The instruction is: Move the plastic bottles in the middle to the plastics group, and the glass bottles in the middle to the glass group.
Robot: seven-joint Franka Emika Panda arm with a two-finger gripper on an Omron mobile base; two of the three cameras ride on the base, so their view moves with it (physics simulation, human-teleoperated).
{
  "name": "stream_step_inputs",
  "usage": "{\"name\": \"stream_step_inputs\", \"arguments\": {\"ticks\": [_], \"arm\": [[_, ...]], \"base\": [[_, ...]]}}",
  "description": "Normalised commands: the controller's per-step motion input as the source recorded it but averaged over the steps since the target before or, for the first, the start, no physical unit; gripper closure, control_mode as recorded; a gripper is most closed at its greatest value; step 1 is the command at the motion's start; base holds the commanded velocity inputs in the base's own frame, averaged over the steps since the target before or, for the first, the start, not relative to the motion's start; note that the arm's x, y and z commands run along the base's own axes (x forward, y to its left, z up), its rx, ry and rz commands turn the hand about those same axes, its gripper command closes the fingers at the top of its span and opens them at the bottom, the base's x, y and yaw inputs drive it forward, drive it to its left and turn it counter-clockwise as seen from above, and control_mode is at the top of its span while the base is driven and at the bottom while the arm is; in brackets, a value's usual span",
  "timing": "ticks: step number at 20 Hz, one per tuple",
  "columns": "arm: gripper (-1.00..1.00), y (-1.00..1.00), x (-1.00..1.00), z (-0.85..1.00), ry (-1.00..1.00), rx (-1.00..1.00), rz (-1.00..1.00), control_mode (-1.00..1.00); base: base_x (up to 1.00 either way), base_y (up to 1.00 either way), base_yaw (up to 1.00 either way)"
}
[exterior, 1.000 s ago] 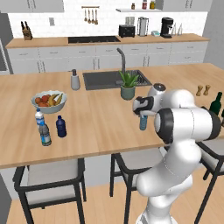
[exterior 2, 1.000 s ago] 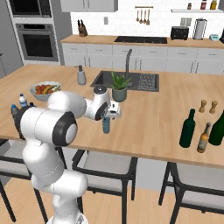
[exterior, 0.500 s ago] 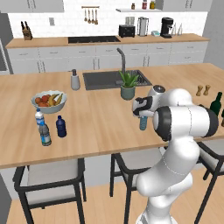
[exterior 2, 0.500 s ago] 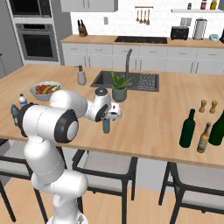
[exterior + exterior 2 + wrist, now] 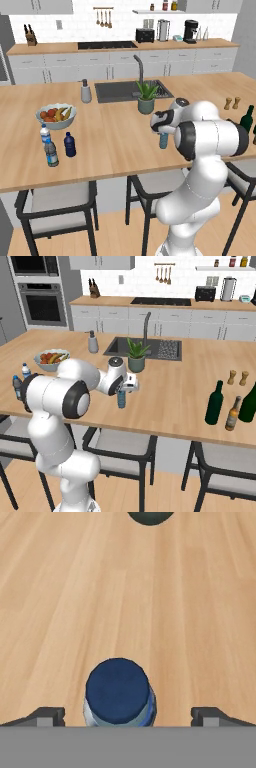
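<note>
I see the water bottle point(image 5: 118, 696) standing upright, blue cap centred between my gripper's point(image 5: 128, 716) wide-spread jaws, so I go straight down

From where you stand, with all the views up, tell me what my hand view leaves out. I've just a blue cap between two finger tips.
Observer: The cap tops a slim pale-blue water bottle standing upright on the wooden island, beneath the open gripper.
Operator: Tell me where the plastics group is.
Observer: Near the fruit bowl in the left base view: a white-capped bottle beside a greyish one.
Operator: Name what stands beside them.
Observer: A squat navy bottle.
</note>
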Motion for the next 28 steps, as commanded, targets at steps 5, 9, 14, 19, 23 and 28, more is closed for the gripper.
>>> {"name": "stream_step_inputs", "arguments": {"ticks": [5, 9, 14, 19, 23, 28], "arm": [[-1.0, 0.0, 0.11, 0.0, 0.0, 0.0, 0.03, -1.0], [-1.0, 0.0, 0.01, 0.0, 0.0, 0.0, 0.01, -1.0], [1.0, 0.0, 0.0, 0.0, 0.0, 0.0, 0.0, -1.0], [1.0, 0.0, 0.0, 0.0, 0.0, 0.0, 0.0, -1.0], [1.0, 0.05, -0.02, 0.04, -0.03, 0.0, 0.01, -1.0], [1.0, 0.61, -0.07, 0.33, -0.11, 0.0, 0.15, -1.0]], "base": [[0.0, 0.0, 0.0], [0.0, 0.0, 0.0], [0.0, 0.0, 0.0], [0.0, 0.0, 0.0], [0.0, 0.0, 0.0], [0.0, 0.0, 0.0]]}}
